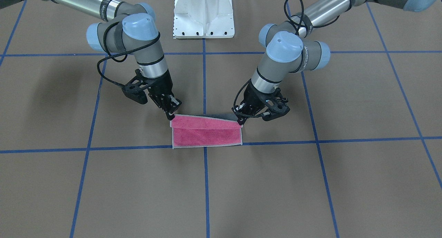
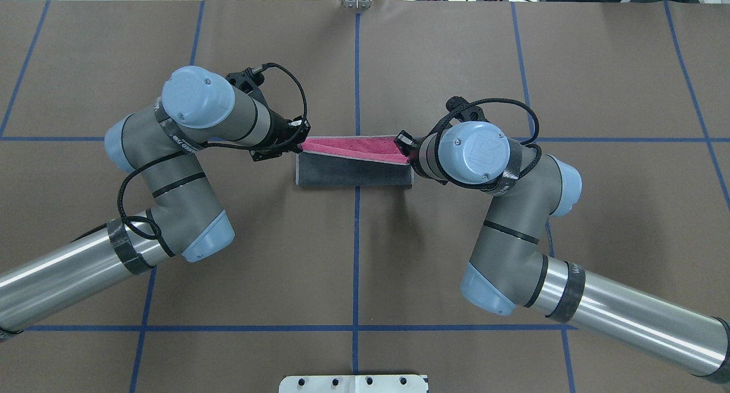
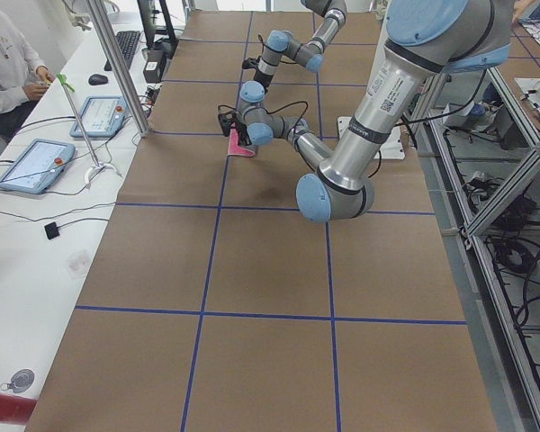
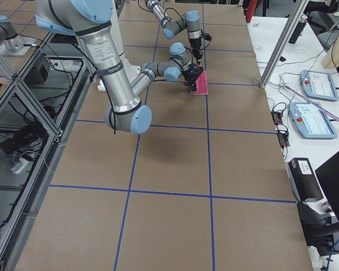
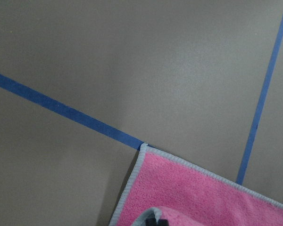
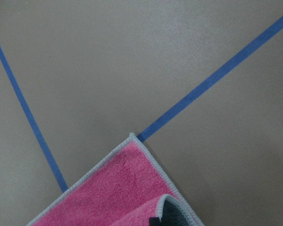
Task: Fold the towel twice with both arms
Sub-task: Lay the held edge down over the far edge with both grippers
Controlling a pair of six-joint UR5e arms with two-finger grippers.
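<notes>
The towel (image 1: 206, 134) lies at the table's middle, part-folded: a pink flap is lifted over its pink face. In the overhead view its dark grey face (image 2: 353, 173) shows with a pink strip behind it. My left gripper (image 1: 240, 122) is shut on the towel's corner on its own side, also seen from overhead (image 2: 299, 145). My right gripper (image 1: 171, 115) is shut on the other corner, also seen from overhead (image 2: 406, 149). Both hold the raised edge just above the table. The left wrist view shows the towel's pink corner (image 5: 203, 193), as does the right wrist view (image 6: 118, 188).
The white pedestal base (image 1: 203, 17) stands behind the towel on the robot's side. Blue tape lines (image 1: 205, 75) cross the brown table. A side desk with tablets (image 3: 27, 166) and a seated person (image 3: 4, 54) lies beyond the far edge.
</notes>
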